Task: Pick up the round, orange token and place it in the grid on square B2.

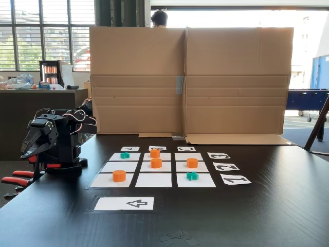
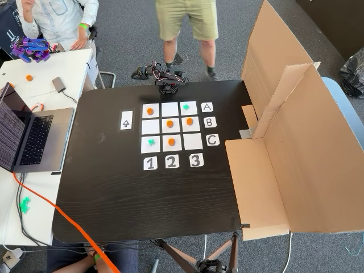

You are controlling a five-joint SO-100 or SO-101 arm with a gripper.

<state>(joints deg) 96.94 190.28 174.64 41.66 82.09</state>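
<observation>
Several round orange tokens lie on the grid (image 2: 191, 141) of white squares. One orange token (image 2: 169, 123) (image 1: 156, 163) sits on the centre square, B2 (image 2: 164, 127). Others rest on A1 (image 2: 149, 111), B3 (image 2: 189, 121) and C2 (image 2: 171, 141). Teal crosses occupy A3 (image 2: 186, 106) and C1 (image 2: 151, 141). The black arm is folded at the table edge beside row A, well clear of the grid. In a fixed view its gripper (image 1: 25, 151) points down and its jaws look shut with nothing between them.
A tall cardboard screen (image 1: 190, 77) (image 2: 296, 131) walls the side past column 3. The white arrow sheet (image 2: 126, 120) lies beside column 1. Red-handled pliers (image 1: 15, 180) lie by the arm's base. A laptop (image 2: 28, 136) stands on the neighbouring white table, and a person's legs (image 2: 187, 28) stand behind the arm.
</observation>
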